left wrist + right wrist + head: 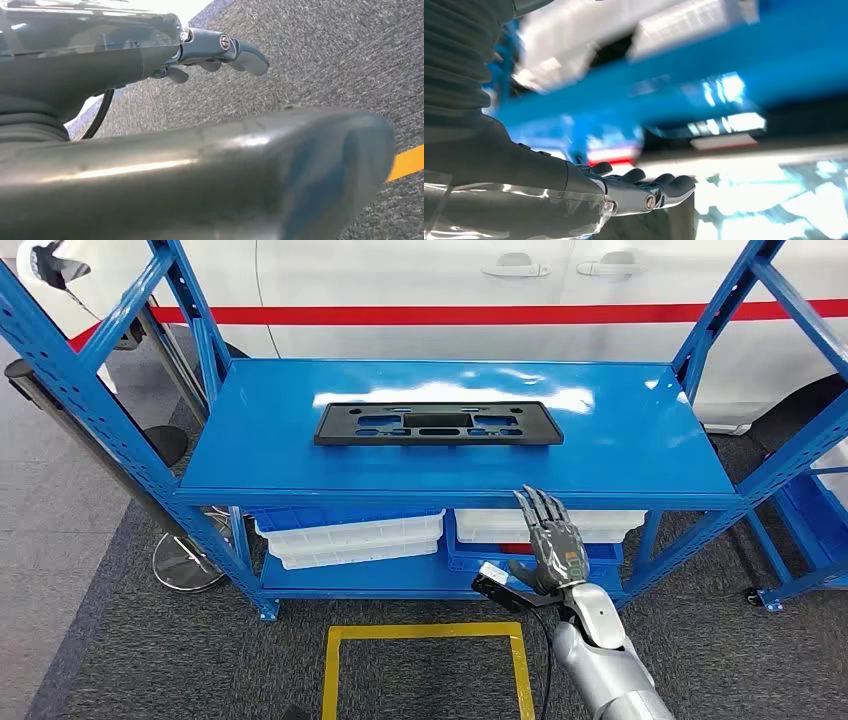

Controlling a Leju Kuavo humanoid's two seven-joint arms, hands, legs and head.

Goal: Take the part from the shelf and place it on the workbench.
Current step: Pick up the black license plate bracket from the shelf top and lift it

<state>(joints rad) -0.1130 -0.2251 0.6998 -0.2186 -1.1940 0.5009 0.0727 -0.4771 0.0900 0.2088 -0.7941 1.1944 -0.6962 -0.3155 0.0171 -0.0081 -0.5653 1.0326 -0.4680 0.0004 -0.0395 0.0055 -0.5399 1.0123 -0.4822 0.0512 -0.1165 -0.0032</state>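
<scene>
A flat black plastic part [437, 424] with several cut-outs lies across the middle of the blue shelf top [640, 440]. My right hand [549, 540] is raised in front of the shelf's front edge, to the right of the part and short of it, fingers straight and apart, holding nothing. In the right wrist view the right hand [644, 192] shows extended fingers before the blurred blue shelf beam [684, 90]. My left hand [220, 52] hangs low over grey carpet [320, 55], fingers loosely extended and empty.
White bins [350, 536] sit on the lower shelf level. Blue uprights [70, 390] flank the shelf. A white vehicle with a red stripe [480, 312] stands behind. A yellow floor square [425, 635] marks the carpet in front. Another blue rack [815, 510] stands at right.
</scene>
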